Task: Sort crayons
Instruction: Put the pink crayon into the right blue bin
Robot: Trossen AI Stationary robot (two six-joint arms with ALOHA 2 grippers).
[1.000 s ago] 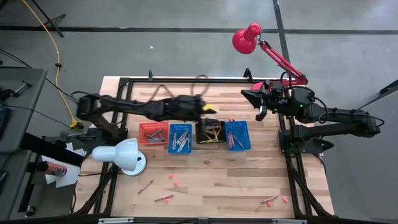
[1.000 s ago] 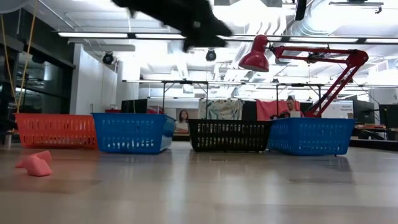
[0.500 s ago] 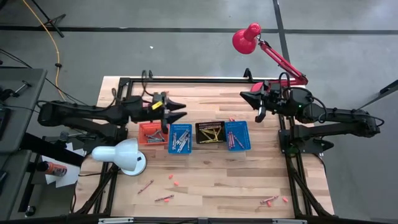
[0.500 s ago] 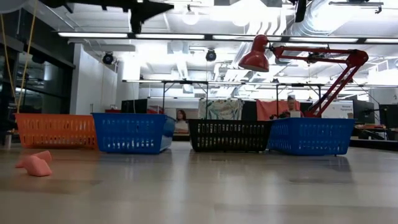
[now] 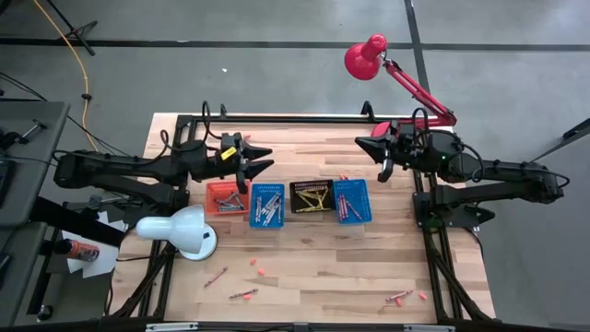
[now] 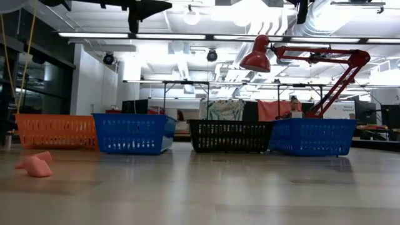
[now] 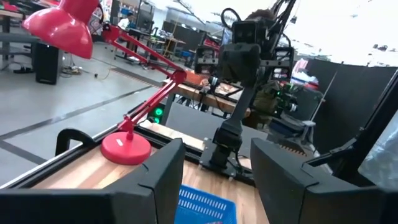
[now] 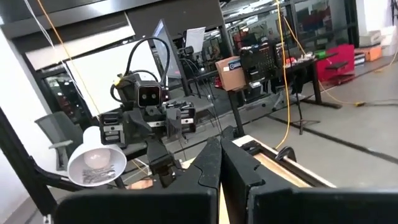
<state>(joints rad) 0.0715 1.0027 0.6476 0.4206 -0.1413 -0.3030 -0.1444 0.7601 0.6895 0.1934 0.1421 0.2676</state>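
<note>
Basket mesh hides most crayons [image 5: 265, 207]; loose ones [image 5: 243, 293] tiny.

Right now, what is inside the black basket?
From above, the black basket holds several yellow crayons lying loose on its bottom. Its mesh wall hides them in the low view, so anything underneath them cannot be seen.

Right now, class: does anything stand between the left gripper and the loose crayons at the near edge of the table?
Yes. The left gripper, open, hangs behind the orange basket; the basket row and the white lamp lie between it and the loose crayons.
</note>
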